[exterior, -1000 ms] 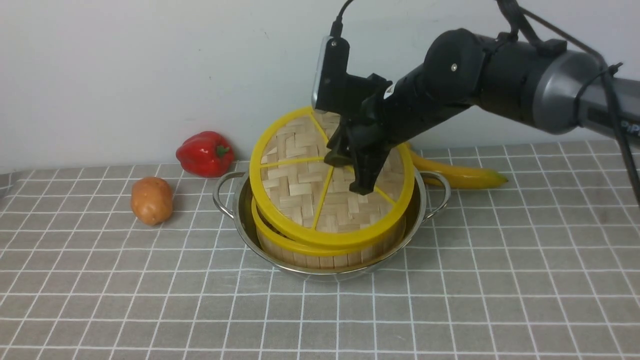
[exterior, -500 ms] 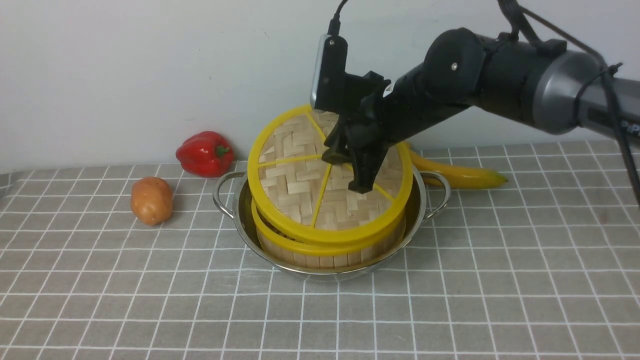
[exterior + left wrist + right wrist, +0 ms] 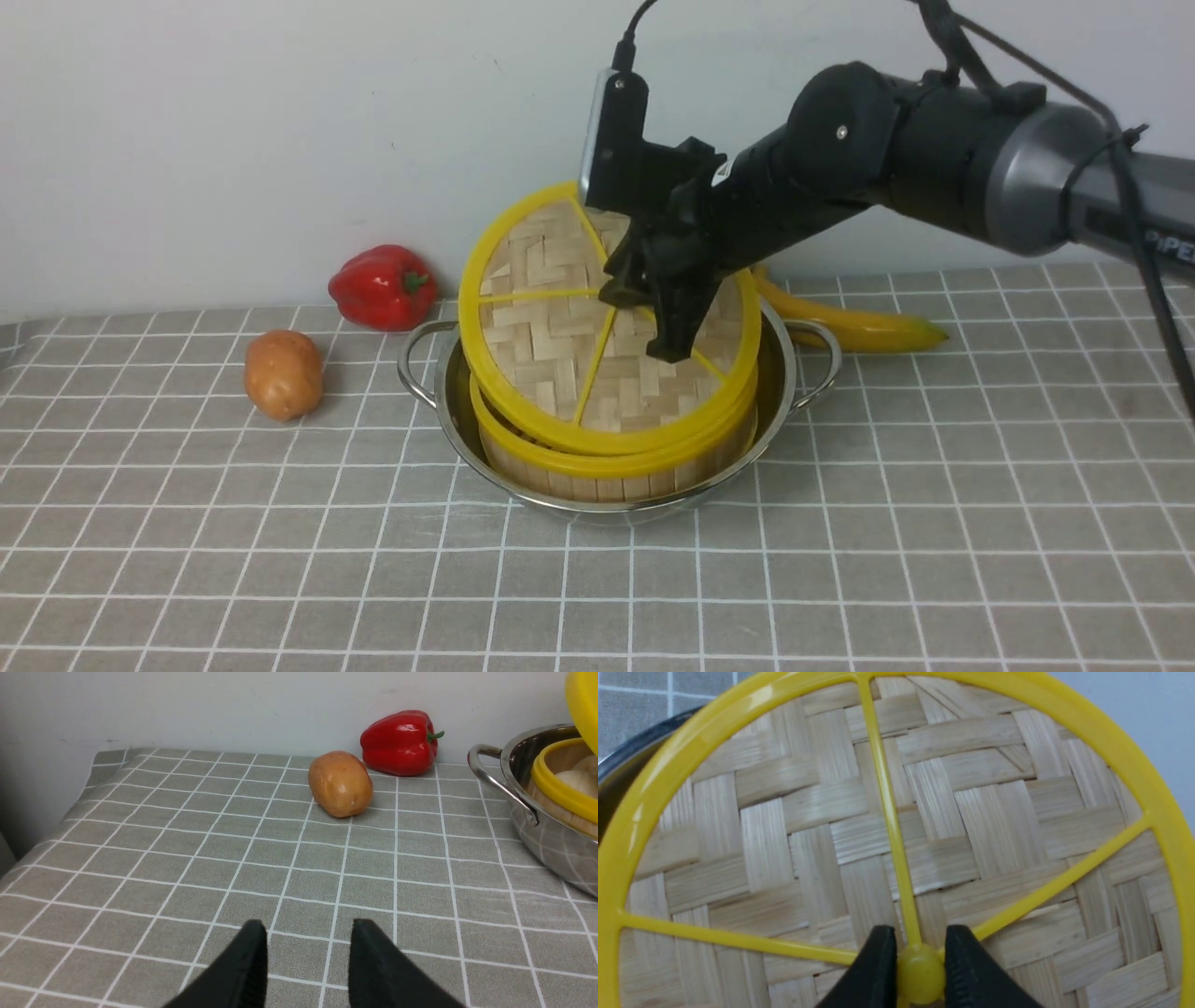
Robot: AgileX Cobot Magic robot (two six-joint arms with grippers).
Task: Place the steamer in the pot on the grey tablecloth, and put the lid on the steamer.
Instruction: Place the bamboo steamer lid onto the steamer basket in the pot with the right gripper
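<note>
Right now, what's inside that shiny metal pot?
Inside the pot sits the bamboo steamer basket. The tilted lid hides most of its contents; only a pale, rounded piece peeks out. The pot's floor is covered.

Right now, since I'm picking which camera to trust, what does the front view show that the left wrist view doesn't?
Only the front view: the banana and the right fingers at the lid's hub.

Only the left wrist view: the left fingers, apart, and a pale bit of food inside the steamer.

Both: the lid, tilted over the steamer, the pot, the pepper, the potato and the grey cloth.
</note>
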